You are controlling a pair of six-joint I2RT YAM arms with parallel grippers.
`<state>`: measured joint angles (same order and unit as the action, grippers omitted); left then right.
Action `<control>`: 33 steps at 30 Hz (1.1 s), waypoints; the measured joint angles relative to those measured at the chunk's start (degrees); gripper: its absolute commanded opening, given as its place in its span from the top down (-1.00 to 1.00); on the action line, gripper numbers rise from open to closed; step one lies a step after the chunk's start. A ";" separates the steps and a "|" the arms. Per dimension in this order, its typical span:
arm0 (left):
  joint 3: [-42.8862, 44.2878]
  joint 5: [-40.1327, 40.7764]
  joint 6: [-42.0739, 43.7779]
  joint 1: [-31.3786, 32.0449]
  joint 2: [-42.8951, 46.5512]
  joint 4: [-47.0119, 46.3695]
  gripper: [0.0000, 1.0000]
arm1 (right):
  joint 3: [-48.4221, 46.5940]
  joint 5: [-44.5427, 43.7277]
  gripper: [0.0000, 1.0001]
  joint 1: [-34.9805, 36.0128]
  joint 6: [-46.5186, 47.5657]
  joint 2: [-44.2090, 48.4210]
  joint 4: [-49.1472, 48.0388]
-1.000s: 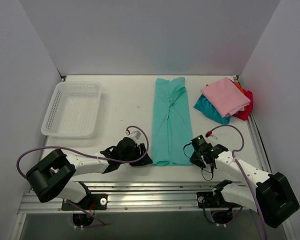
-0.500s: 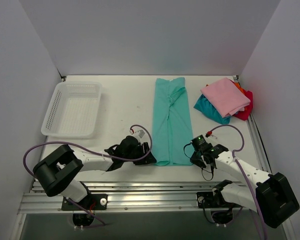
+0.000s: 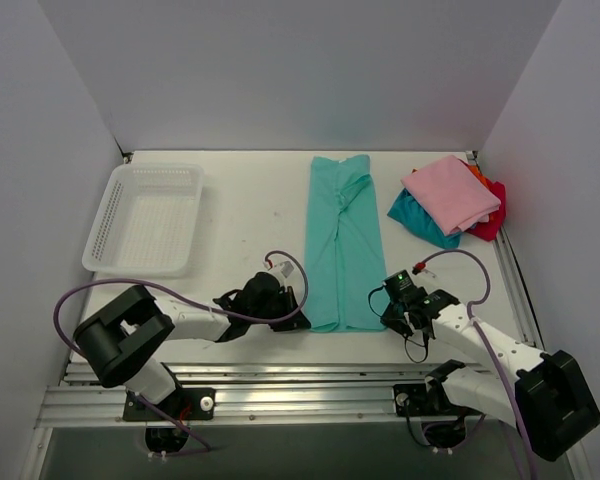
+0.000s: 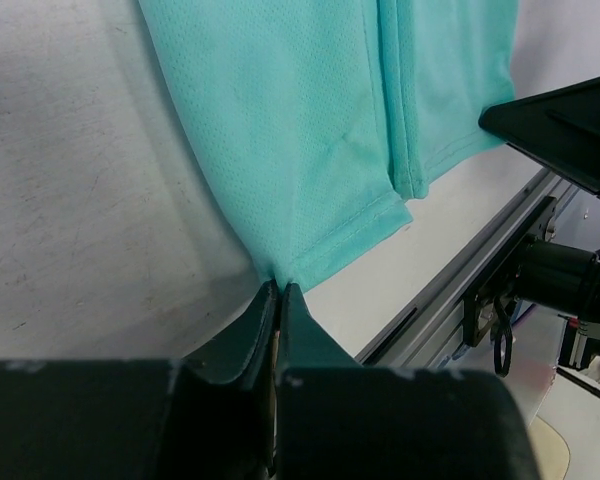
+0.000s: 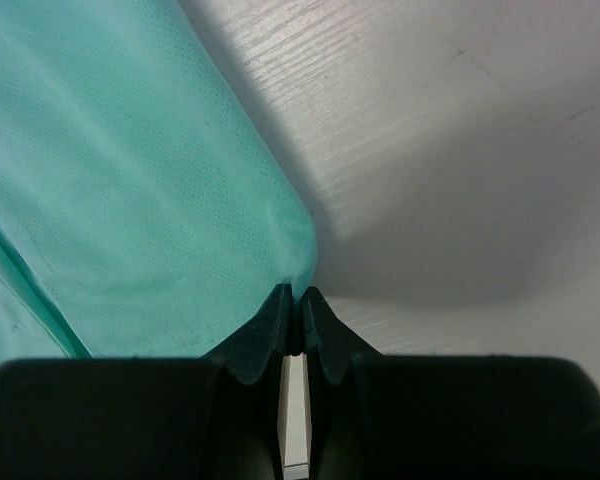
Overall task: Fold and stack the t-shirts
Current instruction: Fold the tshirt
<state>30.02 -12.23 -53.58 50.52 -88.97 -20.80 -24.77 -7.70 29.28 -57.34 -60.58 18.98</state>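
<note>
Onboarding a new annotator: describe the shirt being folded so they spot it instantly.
On the white table, look between the mesh basket at left and the pile of folded shirts at right. The teal-green t-shirt lies there as a long narrow strip, its near corners at the left gripper and right gripper. It alone is unstacked.

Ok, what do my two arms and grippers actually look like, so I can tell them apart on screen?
Both arms are alike: white links with bulky black joint housings. The left arm and right arm each carry a thin purple cable looping to the wrist. The left gripper and right gripper have dark, wedge-shaped fingers. Only the right wrist shows a small green light.
</note>
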 measured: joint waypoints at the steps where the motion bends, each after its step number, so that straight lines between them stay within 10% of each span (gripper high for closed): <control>1: 0.00 0.00 0.04 0.00 0.04 0.04 0.95 | 0.00 -0.02 1.00 0.00 0.00 0.37 0.17; 16: 6.43 6.71 4.96 0.00 18.01 17.07 0.95 | -4.46 -3.85 1.00 5.40 -2.25 10.32 4.37; 33: 17.42 11.80 7.41 -7.21 7.30 23.08 0.95 | -10.12 -8.46 1.00 5.29 1.36 -3.52 -10.45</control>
<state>47.44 -0.43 -46.17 43.31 -81.67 2.28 -34.89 -16.16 34.57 -55.99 -64.10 8.54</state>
